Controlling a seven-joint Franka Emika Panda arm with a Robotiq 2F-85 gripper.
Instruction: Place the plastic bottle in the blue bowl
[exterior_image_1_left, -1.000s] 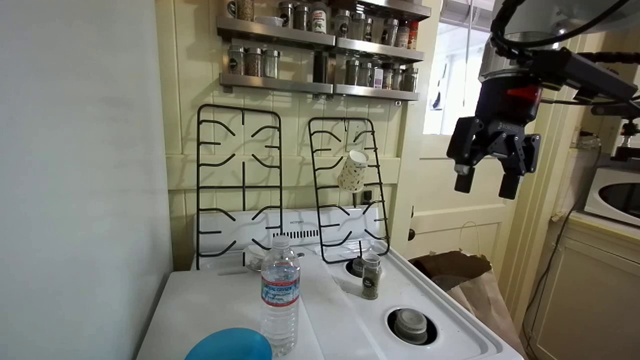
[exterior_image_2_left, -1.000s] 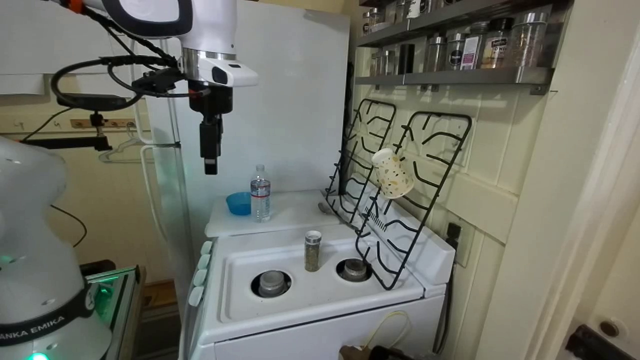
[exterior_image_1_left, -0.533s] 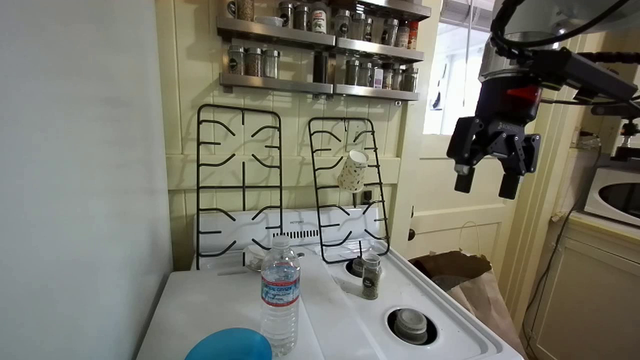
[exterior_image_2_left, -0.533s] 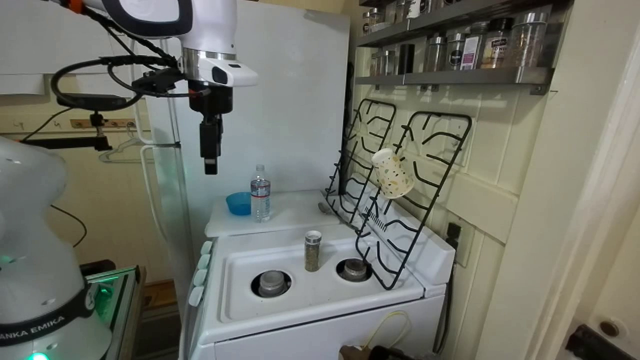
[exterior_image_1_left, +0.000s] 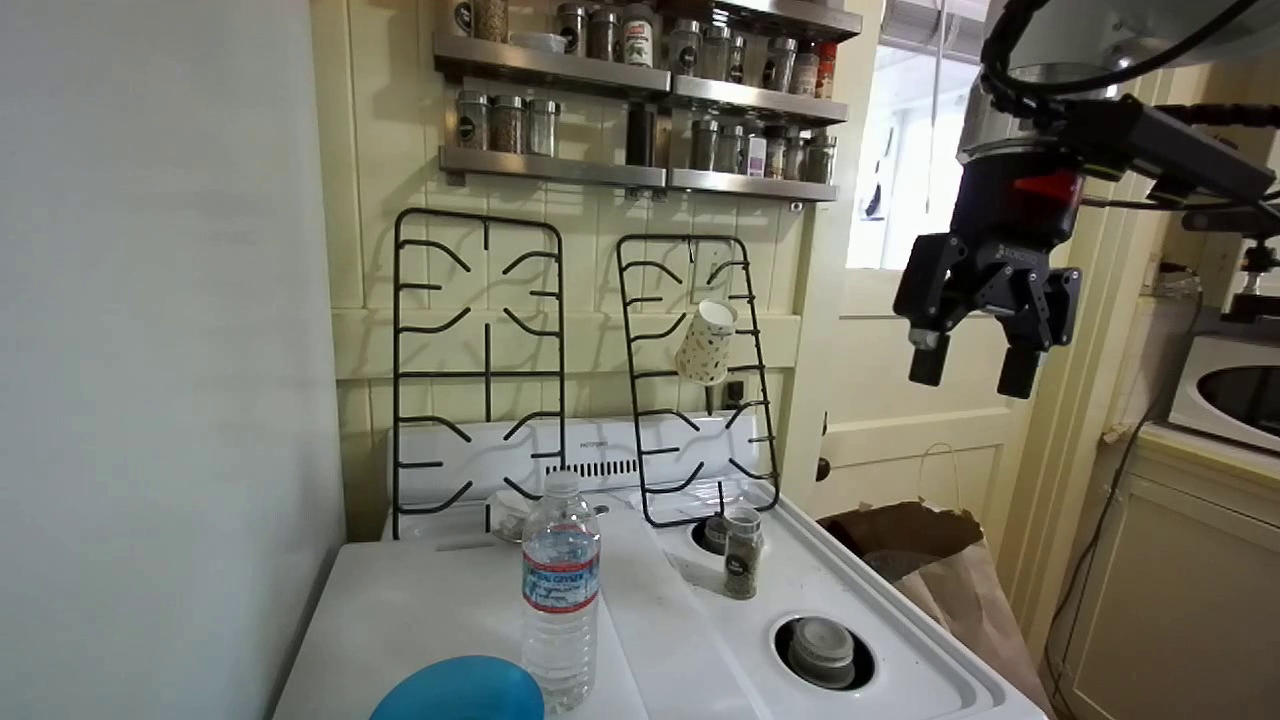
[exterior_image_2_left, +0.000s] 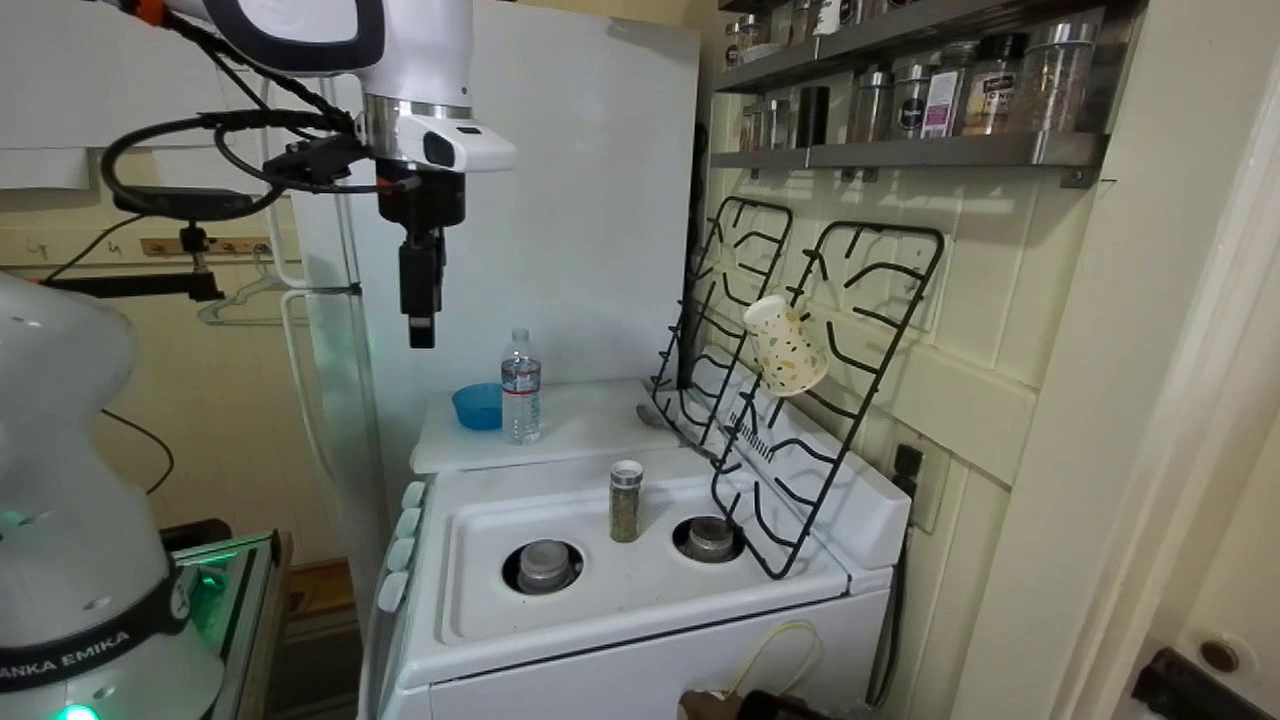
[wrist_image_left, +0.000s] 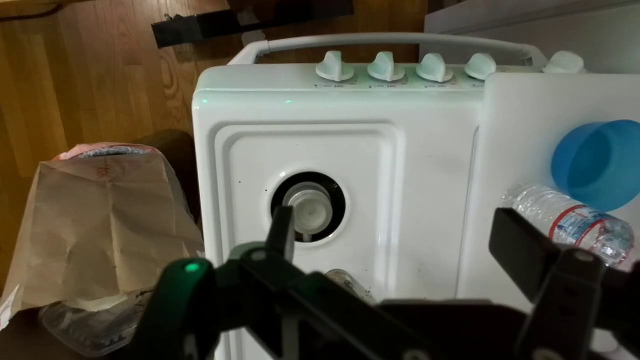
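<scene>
Black stove grates (exterior_image_1_left: 487, 374) lean against the wall (exterior_image_1_left: 590, 340), well apart from the Robotiq gripper (exterior_image_1_left: 973, 368), in an exterior view; its fingers (exterior_image_1_left: 1018, 372) point down, spread wide. The frame cuts off the blue bowl (exterior_image_1_left: 462, 690). In an exterior view, lower than the gripper, the plastic water bottle (exterior_image_2_left: 521, 395) stands upright just beside the bowl, partly covering it, and a spice jar (exterior_image_2_left: 625, 505) on the stove (exterior_image_2_left: 660, 590). In the wrist view one finger overlaps the bottle's edge; the gripper mostly hides the jar.
</scene>
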